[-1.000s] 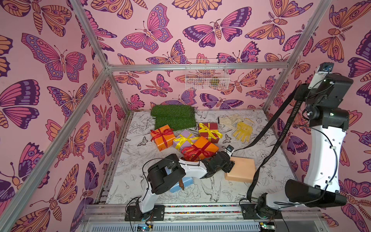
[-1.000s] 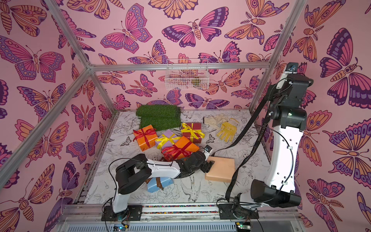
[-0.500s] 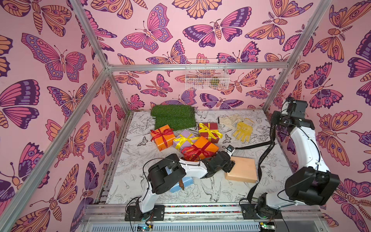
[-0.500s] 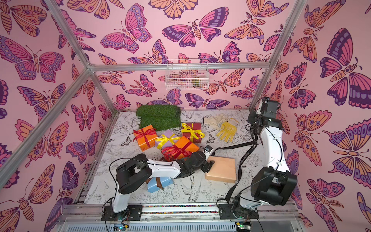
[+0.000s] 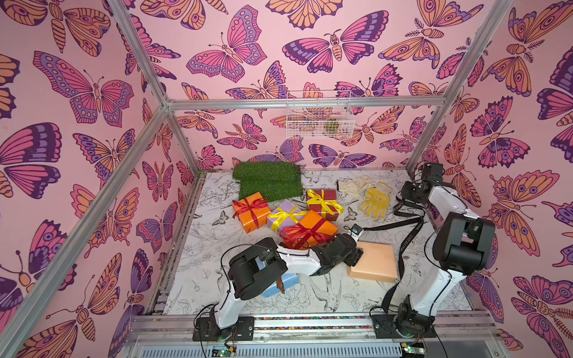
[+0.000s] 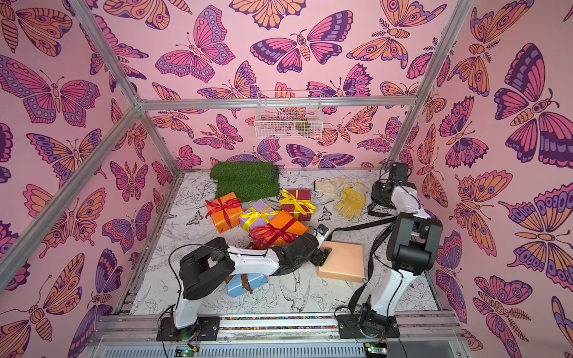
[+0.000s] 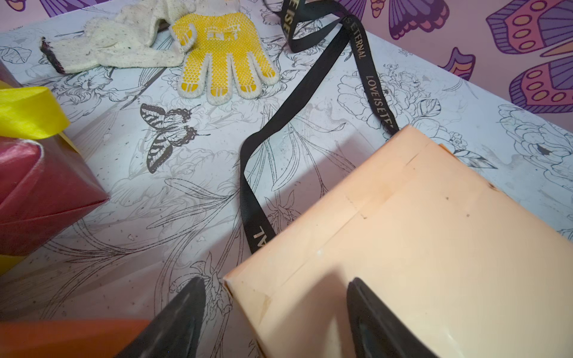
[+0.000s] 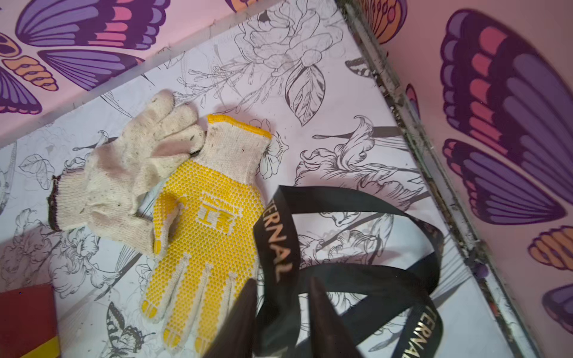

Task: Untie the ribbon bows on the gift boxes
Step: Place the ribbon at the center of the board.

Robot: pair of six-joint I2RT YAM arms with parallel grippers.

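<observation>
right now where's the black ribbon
In a top view the black ribbon runs along the right side, untied, from the peach box up to just beside the yellow glove.

The left gripper (image 5: 357, 255) rests against the nine o'clock edge of the peach gift box (image 5: 375, 263). A black ribbon (image 5: 391, 223) trails off the box toward one o'clock, up to the right gripper (image 5: 403, 201) just beside the yellow glove (image 5: 373, 203).
</observation>
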